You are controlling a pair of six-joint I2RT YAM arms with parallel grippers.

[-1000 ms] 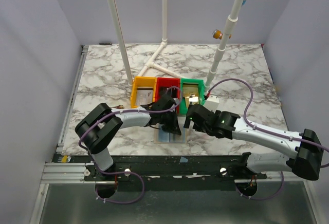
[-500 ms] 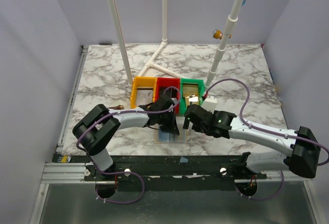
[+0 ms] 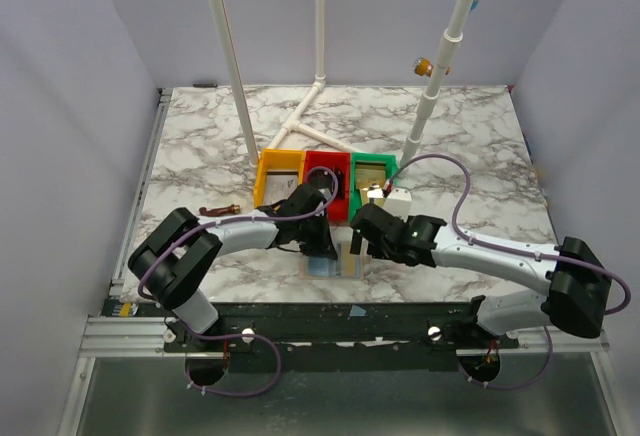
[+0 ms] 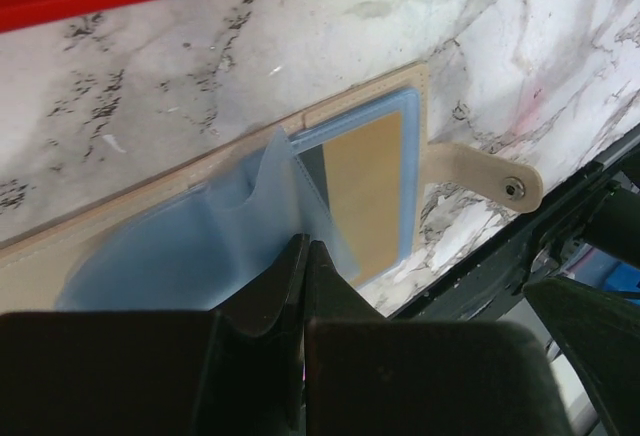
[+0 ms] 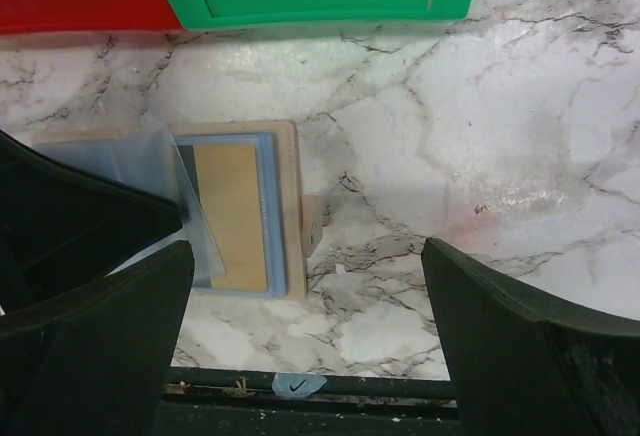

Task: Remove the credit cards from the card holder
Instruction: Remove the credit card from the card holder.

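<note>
The card holder (image 3: 342,264) lies open on the marble near the front edge, with a tan border (image 5: 290,206) and pale blue plastic sleeves. A gold-tan credit card (image 4: 365,196) sits in its right-hand sleeve, and it shows in the right wrist view too as a gold-tan card (image 5: 232,216). My left gripper (image 4: 303,248) is shut on a translucent blue sleeve (image 4: 262,191) and holds it lifted off the holder. My right gripper (image 5: 308,256) is open just right of the holder, above its tan strap, with nothing between its fingers (image 5: 470,316).
Yellow (image 3: 262,181), red (image 3: 322,157) and green (image 3: 372,158) trays stand in a row just behind the holder. A white part of my right wrist shows by the green tray. White pipes (image 3: 300,126) rise behind. The table's front rail (image 5: 300,386) is close below.
My right arm has swung left and its gripper has come closer to the card holder. The left arm has shifted slightly left, still gripping the sleeve.
</note>
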